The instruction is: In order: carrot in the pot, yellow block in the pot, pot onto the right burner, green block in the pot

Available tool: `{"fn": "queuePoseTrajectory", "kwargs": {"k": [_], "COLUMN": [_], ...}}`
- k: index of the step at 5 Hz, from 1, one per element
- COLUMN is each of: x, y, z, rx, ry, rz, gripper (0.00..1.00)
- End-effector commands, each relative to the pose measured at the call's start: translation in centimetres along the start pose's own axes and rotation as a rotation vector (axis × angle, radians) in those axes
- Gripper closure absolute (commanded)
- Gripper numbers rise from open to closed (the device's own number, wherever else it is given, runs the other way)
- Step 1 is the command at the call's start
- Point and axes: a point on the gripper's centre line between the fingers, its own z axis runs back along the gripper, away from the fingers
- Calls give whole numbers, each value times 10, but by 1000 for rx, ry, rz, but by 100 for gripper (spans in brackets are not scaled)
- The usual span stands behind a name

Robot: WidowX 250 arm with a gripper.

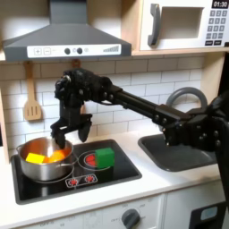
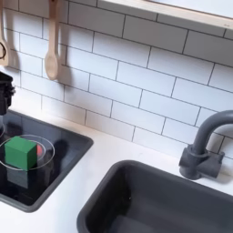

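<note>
Steel gleamed from the pot (image 1: 43, 154) on the burner at the first exterior view's left, where the yellow block (image 1: 35, 158) and the orange carrot (image 1: 56, 156) lay inside it, side by side and touching or nearly so. Above the pot's far rim hung the black gripper (image 1: 70, 132), its jaws spread apart and holding nothing, on an arm that reached across from the first exterior view's right. On the neighbouring burner, ringed in white, stood the green block (image 1: 105, 157), apart from the pot and upright on the black stovetop (image 1: 125, 171). In the second exterior view the green block (image 2: 21, 152) sat off-centre in its burner ring near the second exterior view's left edge, with a dark part of the gripper just visible at that edge above it; whether the jaws were parted could not be told from there. A wooden spoon (image 2: 52, 55) hung on the white tiled wall, and a grey tap (image 2: 202, 146) curved over the dark sink (image 2: 155, 196) set into the white bench (image 2: 91, 168).
</note>
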Motion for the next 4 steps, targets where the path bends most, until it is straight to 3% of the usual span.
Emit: {"fn": "queuePoseTrajectory", "kwargs": {"k": [1,3,4], "x": [-5,-3,-6], "y": [1,1,4], "z": [-5,-9,-19], "rx": [-3,-1,-2], "ry": [39,47,72], "rz": [12,10,15], "gripper": [0,0,0]}}
